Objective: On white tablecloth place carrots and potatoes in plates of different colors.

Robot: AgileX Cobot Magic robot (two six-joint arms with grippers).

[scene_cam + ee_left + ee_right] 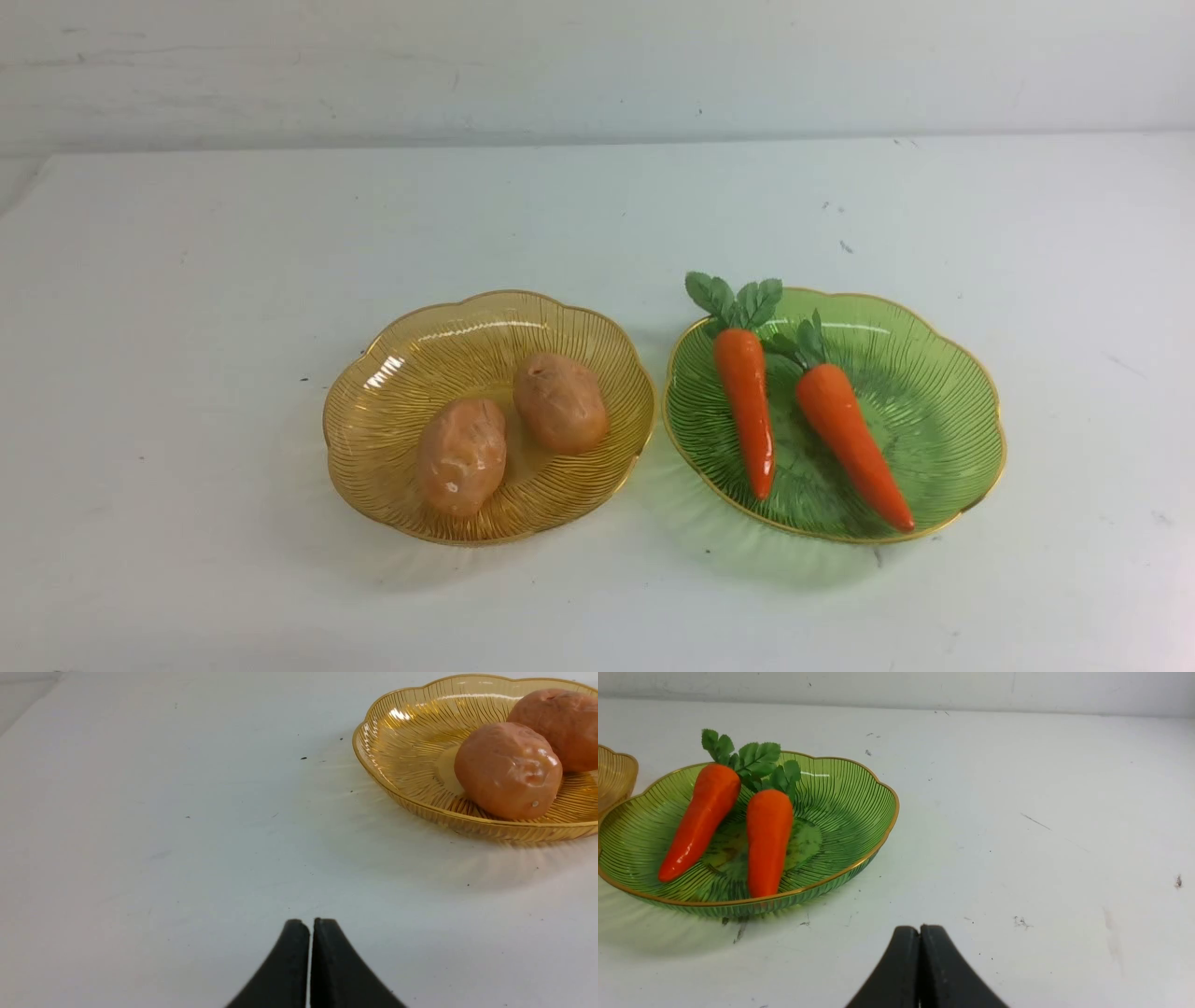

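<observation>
Two plates sit side by side, almost touching, on the white tablecloth (233, 308) covering the surface. The amber plate (392, 392) on the left holds both potatoes (462, 455), which lie close together. The green plate (934, 411) on the right holds both carrots (744, 406), leaves pointing away. The left end effector (310, 926) and right end effector (920, 933) are both closed on nothing, each hovering near its plate.

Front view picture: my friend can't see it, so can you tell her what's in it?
Two ribbed plates sit side by side on a white tablecloth. The amber-yellow plate on the left holds two tan potatoes. The green plate on the right holds two orange carrots with green leaves. No robot arm shows.
</observation>
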